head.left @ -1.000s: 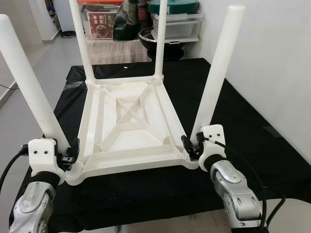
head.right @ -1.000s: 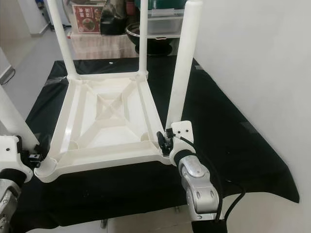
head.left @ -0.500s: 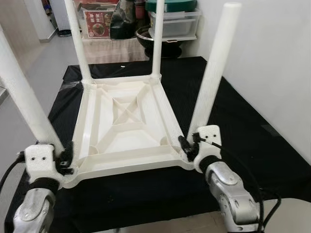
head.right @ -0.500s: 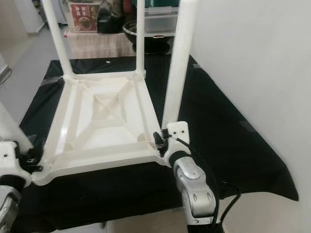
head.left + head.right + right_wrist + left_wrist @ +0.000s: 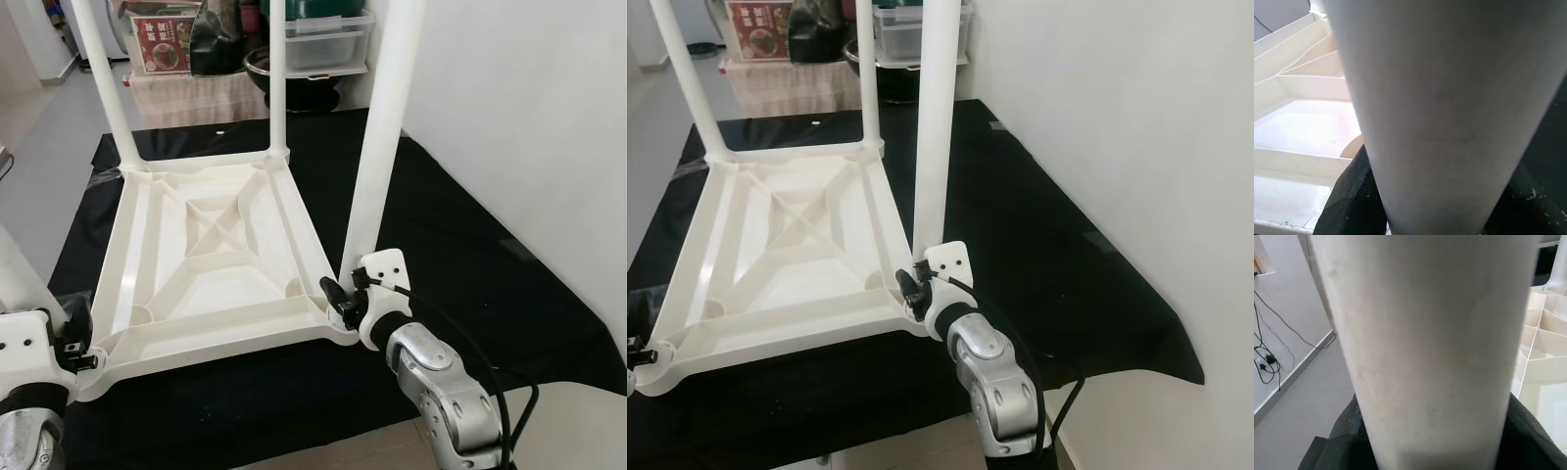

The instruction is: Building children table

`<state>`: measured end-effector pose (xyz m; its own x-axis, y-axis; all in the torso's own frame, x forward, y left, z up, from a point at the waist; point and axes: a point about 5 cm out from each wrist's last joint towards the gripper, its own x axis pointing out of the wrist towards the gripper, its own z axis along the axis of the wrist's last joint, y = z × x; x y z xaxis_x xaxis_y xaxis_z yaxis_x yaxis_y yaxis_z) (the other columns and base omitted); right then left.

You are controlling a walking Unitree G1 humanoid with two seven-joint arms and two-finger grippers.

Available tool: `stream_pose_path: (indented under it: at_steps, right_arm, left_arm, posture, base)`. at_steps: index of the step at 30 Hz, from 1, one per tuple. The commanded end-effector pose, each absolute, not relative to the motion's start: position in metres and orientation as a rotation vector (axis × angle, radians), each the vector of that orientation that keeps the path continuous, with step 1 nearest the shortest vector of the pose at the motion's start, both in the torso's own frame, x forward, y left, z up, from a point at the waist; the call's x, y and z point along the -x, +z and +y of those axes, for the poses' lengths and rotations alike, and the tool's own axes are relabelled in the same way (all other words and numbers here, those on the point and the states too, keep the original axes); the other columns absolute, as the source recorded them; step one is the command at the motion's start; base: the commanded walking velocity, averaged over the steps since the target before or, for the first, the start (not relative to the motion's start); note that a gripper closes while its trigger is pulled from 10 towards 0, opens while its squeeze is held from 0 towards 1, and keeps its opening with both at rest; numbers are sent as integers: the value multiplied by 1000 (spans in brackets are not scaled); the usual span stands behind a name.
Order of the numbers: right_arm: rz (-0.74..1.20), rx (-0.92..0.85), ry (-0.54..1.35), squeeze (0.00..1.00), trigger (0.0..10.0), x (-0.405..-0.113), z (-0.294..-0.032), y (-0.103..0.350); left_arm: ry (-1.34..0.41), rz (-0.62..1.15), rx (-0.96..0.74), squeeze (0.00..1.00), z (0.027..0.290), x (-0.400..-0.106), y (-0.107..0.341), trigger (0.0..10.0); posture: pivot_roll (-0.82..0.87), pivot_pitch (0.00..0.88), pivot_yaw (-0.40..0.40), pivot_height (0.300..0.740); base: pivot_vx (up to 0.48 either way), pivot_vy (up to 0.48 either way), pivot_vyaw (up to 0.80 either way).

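A white plastic children's table lies upside down on a black cloth, its four legs pointing up. My left gripper is shut on the base of the near left leg, at the table's front left corner. My right gripper is shut on the base of the near right leg, at the front right corner. In the left wrist view the leg stands close between the black fingers. The right wrist view has its leg pressed between black fingers. The two far legs stand in their sockets.
The black cloth covers a low surface whose front edge runs just before my arms. A white wall rises close on the right. At the back stand a dark bowl, clear storage boxes and a red-printed box. Bare floor lies left.
The whole picture has shifted left, so the camera has moved. Both grippers keep their hold on the near legs. The near right leg looks more upright than before.
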<state>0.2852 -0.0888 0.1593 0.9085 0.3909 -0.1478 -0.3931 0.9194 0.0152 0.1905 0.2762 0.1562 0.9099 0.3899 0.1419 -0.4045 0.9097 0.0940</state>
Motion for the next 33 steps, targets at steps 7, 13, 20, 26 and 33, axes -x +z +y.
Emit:
stream_pose_path:
  at_steps: [7, 13, 20, 26, 33]
  right_arm:
    - [131, 14, 418, 1000, 10000, -287, -87, 173]
    - [177, -98, 490, 1000, 10000, -281, -83, 174]
    - [205, -139, 670, 718, 10000, -268, -85, 176]
    - [213, -24, 845, 0, 10000, -256, -101, 175]
    - [226, 70, 673, 0, 10000, -275, -124, 170]
  left_arm:
    - [556, 23, -218, 1000, 301, -173, 133, 10000]
    - [576, 20, -219, 1000, 307, -178, 134, 10000]
    - [655, 12, -261, 1000, 323, -172, 140, 10000]
    - [703, 1, -292, 149, 336, -171, 146, 10000]
    - [633, -10, -252, 0, 325, -178, 145, 10000]
  posture:
    - [70, 56, -44, 740]
    - [60, 57, -39, 740]
    - [57, 60, -36, 740]
    - [54, 62, -35, 740]
    - [52, 62, -31, 740]
  base:
    - [0, 0, 0]
    - [0, 0, 0]
    - [0, 0, 0]
    - [0, 0, 0]
    - [0, 0, 0]
